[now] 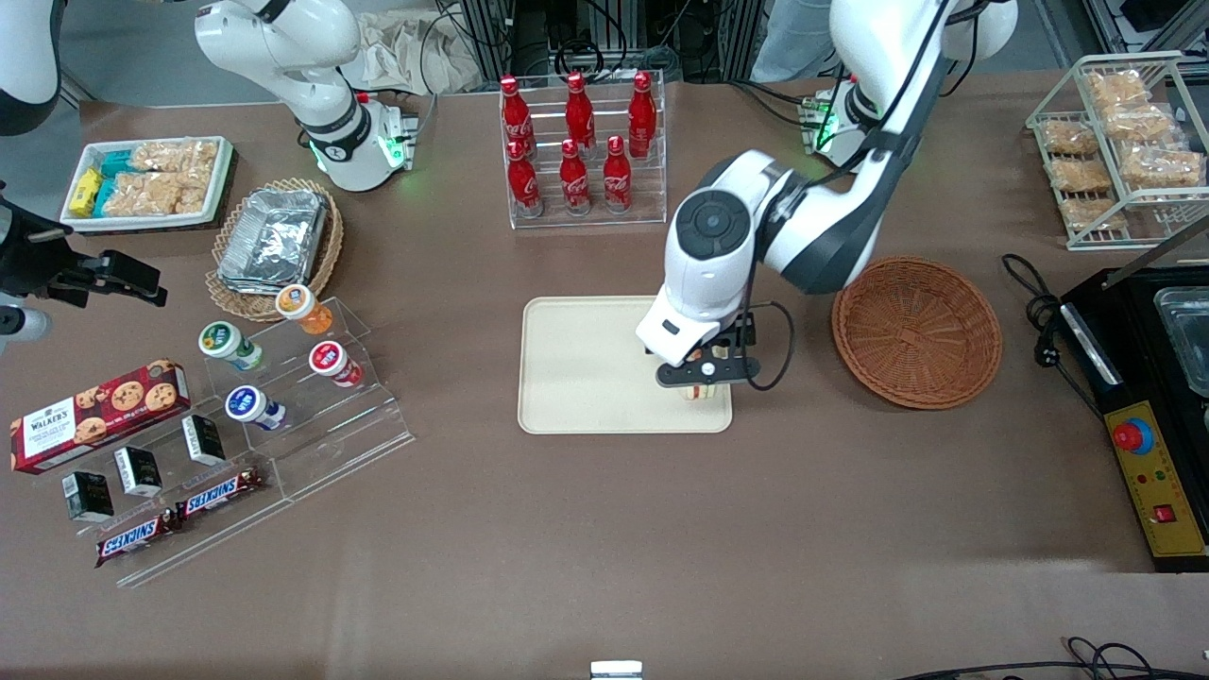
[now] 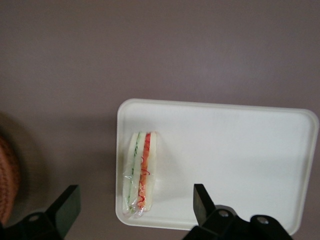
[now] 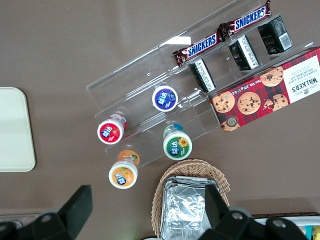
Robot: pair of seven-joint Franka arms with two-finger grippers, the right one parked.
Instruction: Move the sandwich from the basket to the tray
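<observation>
The sandwich [image 2: 139, 172] is seen lying on the tray [image 2: 235, 150], close to one short end of it and beside a corner. It is wrapped in clear film, and its green and red layers are shown on the cut edge. The tool [image 1: 704, 376] is held just above the sandwich, and its fingers [image 2: 201, 199] are spread wide apart, one on each side, with nothing gripped. The sandwich is not touched by them. The tray is laid flat on the brown worktop [image 1: 604, 529]. The basket [image 1: 916, 331] is set near the tray, toward the working arm's end of the worktop, and nothing is seen inside it. A clear rack of red bottles [image 1: 578, 142] is placed farther from the front camera than the tray.
</observation>
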